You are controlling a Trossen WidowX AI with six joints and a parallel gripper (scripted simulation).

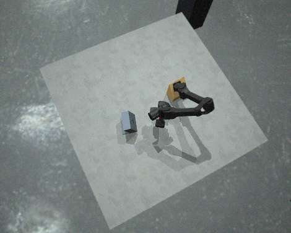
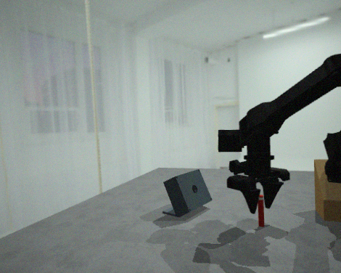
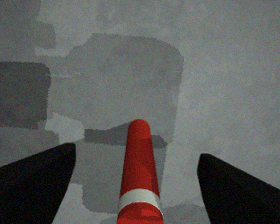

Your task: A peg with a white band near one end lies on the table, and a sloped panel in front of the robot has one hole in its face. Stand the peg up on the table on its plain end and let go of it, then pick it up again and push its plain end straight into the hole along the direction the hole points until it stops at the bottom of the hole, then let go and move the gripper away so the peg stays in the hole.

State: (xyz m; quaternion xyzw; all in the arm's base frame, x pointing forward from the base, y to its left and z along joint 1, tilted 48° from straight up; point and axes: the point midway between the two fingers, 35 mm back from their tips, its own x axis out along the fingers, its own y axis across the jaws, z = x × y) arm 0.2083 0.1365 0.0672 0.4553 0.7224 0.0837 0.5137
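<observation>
The red peg (image 1: 159, 118) (image 2: 261, 216) (image 3: 139, 170) stands upright on the table, with its white band near the top end. My gripper (image 2: 261, 210) (image 3: 137, 158) points down over it and is open. Its fingers stand on either side of the peg's upper part, with a gap on each side in the wrist view. The blue-grey sloped panel (image 1: 125, 123) (image 2: 184, 197) stands apart from the peg, to the left in the top and exterior views. Its face shows one dark hole (image 1: 133, 121) (image 2: 194, 189), with nothing seen in it.
An orange-tan block (image 1: 173, 93) (image 2: 320, 189) stands by the arm's base, right of the peg in the top and exterior views. The arm's shadows fall on the grey table (image 1: 93, 77) (image 2: 109, 232) around the peg. A dark post (image 1: 193, 13) stands beyond the table's far corner.
</observation>
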